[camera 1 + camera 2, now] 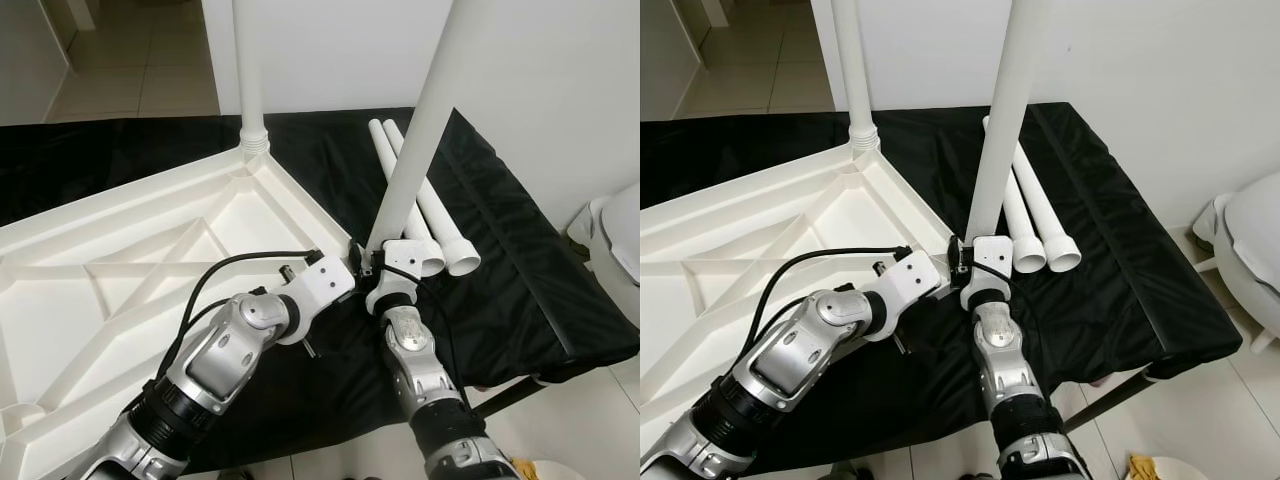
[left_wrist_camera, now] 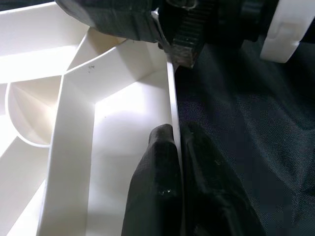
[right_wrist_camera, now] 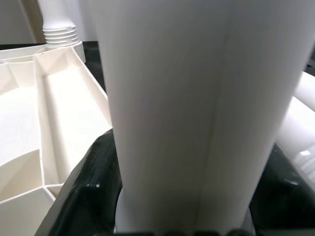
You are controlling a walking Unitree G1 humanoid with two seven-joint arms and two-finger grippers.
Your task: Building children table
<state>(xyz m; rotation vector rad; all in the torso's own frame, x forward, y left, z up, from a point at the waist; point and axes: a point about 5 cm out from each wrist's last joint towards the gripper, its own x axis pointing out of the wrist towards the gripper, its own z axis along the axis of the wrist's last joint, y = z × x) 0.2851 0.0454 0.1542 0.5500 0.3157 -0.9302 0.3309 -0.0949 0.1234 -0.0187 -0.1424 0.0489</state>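
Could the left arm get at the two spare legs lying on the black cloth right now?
Probably not: the left tool is shut on the tabletop rim, and the right tool, holding an upright leg, stands between it and the spare legs.

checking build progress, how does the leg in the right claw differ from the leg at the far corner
The held leg leans, gripped by the right claw at the tabletop's near corner, not visibly seated. The far leg stands upright, free of any claw, its threaded end at its corner socket. Both are white tubes.
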